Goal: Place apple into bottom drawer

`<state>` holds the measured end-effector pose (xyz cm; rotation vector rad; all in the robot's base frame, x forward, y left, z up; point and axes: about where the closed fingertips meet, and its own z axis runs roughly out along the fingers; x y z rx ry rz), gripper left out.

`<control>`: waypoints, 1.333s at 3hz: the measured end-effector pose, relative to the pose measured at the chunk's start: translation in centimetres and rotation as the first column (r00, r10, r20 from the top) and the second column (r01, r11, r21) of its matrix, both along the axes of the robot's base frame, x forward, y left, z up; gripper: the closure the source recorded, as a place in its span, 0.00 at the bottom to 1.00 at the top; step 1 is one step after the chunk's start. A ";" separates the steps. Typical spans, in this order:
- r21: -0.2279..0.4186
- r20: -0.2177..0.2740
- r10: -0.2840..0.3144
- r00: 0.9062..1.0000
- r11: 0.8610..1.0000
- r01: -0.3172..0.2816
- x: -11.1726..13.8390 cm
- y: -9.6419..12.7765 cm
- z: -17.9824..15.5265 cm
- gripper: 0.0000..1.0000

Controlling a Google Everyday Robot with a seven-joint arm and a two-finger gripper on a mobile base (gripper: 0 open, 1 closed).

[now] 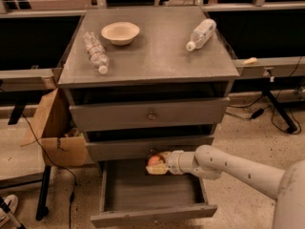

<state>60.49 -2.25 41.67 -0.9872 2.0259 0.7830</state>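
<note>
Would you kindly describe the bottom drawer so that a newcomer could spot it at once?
Find the grey cabinet with a cream bowl and two plastic bottles on top. Its lowest drawer is pulled far out, unlike the two drawers above, and the gripper holds the apple over its back part.

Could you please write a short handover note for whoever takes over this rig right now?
Tool: shut on the apple, reaching in from the right, just below the front of the middle drawer.
Apple: held above the rear part of the bottom drawer; it does not appear to rest on the drawer floor.
Bottom drawer: pulled open.
Done: drawer open, apple grasped and positioned over it.
Left: lower the apple, release it into the drawer, withdraw the arm.
</note>
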 end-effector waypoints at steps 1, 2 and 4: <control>-0.047 -0.088 0.045 0.995 0.998 -0.049 -0.2 -1.7 -5.3 1.00; -0.081 -0.194 0.082 0.978 0.992 -0.100 -1.5 -3.6 -10.8 1.00; -0.065 -0.281 0.090 0.955 0.992 -0.113 -3.0 -4.5 -15.3 0.82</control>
